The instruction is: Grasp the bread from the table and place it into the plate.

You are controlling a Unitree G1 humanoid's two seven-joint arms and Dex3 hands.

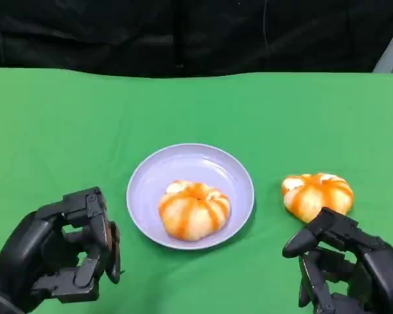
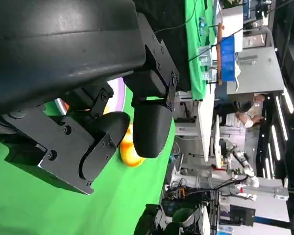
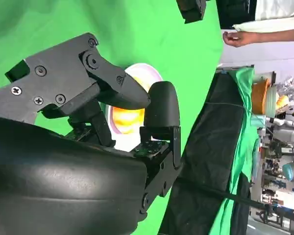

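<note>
Bread lies on the green table, right of the plate and just beyond the right hand, whose closed fingers hold nothing. A second bun sits in the plate. Left hand rests near left, fingers closed, holding nothing.

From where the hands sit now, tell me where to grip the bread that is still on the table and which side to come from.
Take the bread on the table across its widest middle, from above and from the robot's side. It is a low round bun with ridges, lying flat on the green table right of the plate. The right hand sits just in front of it, so that is probably the easiest approach.
</note>
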